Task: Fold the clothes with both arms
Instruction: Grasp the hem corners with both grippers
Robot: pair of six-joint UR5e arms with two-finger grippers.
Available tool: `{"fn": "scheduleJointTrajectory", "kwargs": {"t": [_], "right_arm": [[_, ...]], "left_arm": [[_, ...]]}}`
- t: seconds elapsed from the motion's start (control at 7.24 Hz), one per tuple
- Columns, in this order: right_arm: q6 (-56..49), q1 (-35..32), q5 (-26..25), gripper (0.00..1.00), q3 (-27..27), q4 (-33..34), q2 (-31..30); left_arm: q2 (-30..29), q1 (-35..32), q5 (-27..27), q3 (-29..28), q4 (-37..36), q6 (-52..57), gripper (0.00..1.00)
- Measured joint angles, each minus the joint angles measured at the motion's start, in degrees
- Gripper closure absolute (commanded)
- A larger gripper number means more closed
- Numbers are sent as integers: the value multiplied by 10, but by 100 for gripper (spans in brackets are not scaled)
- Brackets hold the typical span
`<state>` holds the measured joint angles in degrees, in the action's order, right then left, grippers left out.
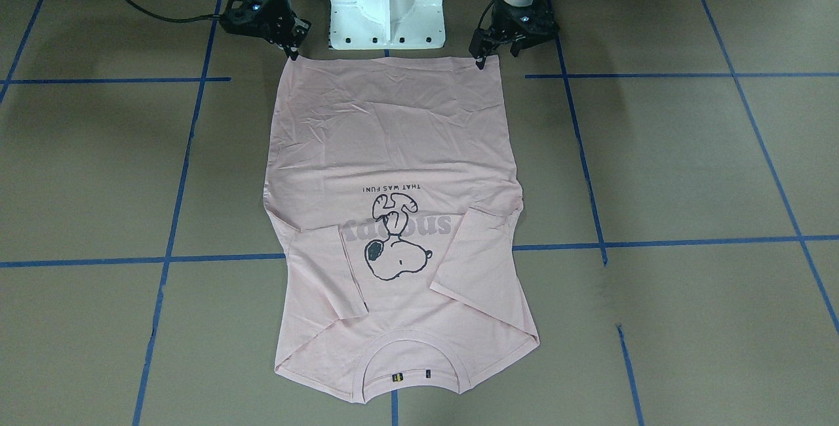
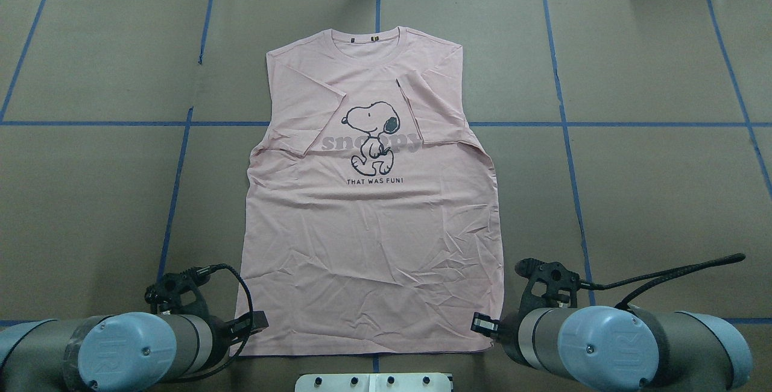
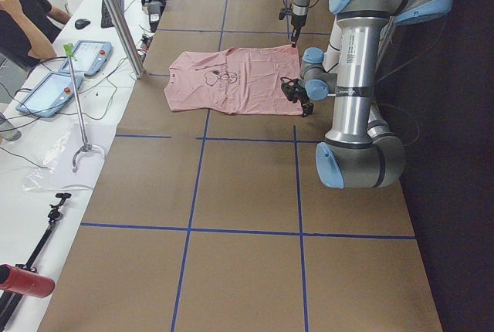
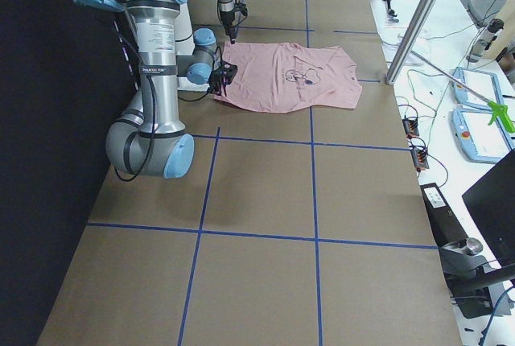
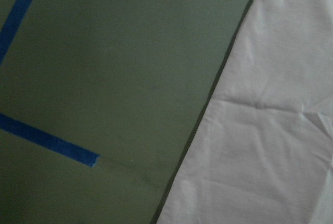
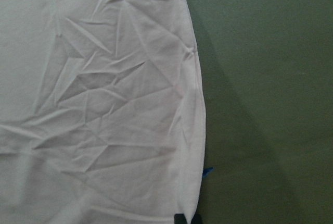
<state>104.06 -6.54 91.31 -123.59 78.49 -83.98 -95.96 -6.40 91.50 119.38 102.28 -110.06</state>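
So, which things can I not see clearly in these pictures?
- Front-facing view: left gripper and right gripper, fingertips too small and dark to tell whether they pinch the T-shirt hem.
- Overhead view: both grippers' fingertips in sight, but hard to tell whether they pinch the hem.
- Left wrist view: no fingers in frame.
- Front-facing view: collar label, writing too small.

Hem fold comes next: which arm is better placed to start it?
Neither clearly: left tool and right tool each sit at their own hem corner of the T-shirt. Probably lift both together.
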Motion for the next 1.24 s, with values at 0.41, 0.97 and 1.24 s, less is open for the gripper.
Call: {"fn": "scheduleJointTrajectory", "kwargs": {"t": [0.41,0.97,1.24], "right_arm": [[0,-3,0,100,-3,0,0],[0,-11,16,100,-3,1,3],[-1,-15,19,100,-4,1,2]], "left_arm": [[-1,3,-1,-7,-1,-4,71],[-7,11,-1,-7,-2,-4,100],[-9,11,0,0,-2,-3,100]]}}
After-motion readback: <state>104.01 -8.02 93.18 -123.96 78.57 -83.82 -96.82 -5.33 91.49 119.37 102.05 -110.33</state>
